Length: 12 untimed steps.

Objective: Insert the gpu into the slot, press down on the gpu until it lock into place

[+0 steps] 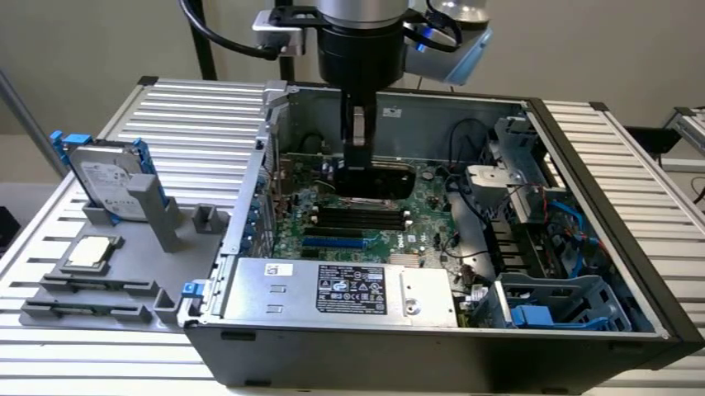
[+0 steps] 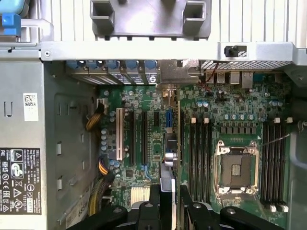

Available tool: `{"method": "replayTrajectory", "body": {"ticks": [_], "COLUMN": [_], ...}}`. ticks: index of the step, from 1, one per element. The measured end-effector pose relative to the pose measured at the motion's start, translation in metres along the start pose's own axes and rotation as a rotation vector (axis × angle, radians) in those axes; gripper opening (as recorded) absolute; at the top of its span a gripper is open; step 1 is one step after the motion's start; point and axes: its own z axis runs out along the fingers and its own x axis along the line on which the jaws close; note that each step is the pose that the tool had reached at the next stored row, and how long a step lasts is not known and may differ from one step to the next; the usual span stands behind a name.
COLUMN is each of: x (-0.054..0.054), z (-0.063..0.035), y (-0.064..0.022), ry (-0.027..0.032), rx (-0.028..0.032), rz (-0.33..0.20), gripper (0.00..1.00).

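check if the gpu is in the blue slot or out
Out: the thin black-faced gpu card hangs in the pincer above the board, and the bright blue plastic slot lies bare.

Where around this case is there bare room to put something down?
Bare: the ribbed table behind the tray, and along the case on the exterior view's right. Crowded: the tray, and inside the case, where the end effector grips the gpu.

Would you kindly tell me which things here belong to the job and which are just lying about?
Job: the gpu, held in the end effector; the blue slot.
Lying about: hard drive, power supply, black memory slots.
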Motion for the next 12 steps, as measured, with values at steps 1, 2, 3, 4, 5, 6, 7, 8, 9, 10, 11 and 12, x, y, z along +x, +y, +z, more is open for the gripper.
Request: {"method": "replayTrajectory", "body": {"ticks": [1,2,3,4,5,6,7,8,9,10,11,12], "x": [0.0,0.0,0.0,0.0,0.0,0.0,0.0,0.0,0.0,0.0,0.0,0.0], "z": [0.0018,0.0036,0.0054,0.0072,0.0089,0.0107,0.0126,0.0143,0.0162,0.0179,0.0197,0.0215], "y": [0.0008,0.0016,0.0023,0.003,0.0036,0.0042,0.0047,0.0052,0.0057,0.0062,0.0068,0.0074], "ry": [-0.0004,-0.0008,-0.0012,-0.0017,-0.0024,-0.0031,-0.0041,-0.0051,-0.0064,-0.0075,-0.0087,-0.0096], "rx": [0.0002,0.0005,0.0009,0.0014,0.0021,0.0029,0.0039,0.0048,0.0059,0.0069,0.0077,0.0083], "rz": [0.0,0.0,0.0,0.0,0.0,0.0,0.0,0.0,0.0,0.0,0.001,0.0], "gripper": [0.26,0.26,0.26,0.26,0.26,0.26,0.26,0.26,0.26,0.26,0.26,0.26]}}
